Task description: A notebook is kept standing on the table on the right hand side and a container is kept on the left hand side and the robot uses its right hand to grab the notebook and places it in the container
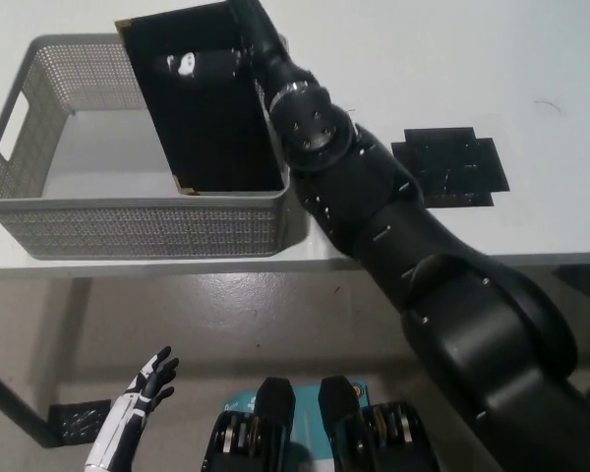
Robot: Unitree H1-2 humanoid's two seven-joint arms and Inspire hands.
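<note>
Notebook (211,118) pinched by right hand (238,61) fingers, tilted inside container (138,228); left hand (147,383) low, fingers spread.

notebook (211,108) in right end of container (39,157), container on table (472,59)

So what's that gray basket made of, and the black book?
The basket looks like gray mesh, metal or plastic, since its walls are full of tiny holes. The black notebook has a smooth matte cover, maybe leather-like, with small gold-looking corners. The right hand holds it over the basket.
</note>
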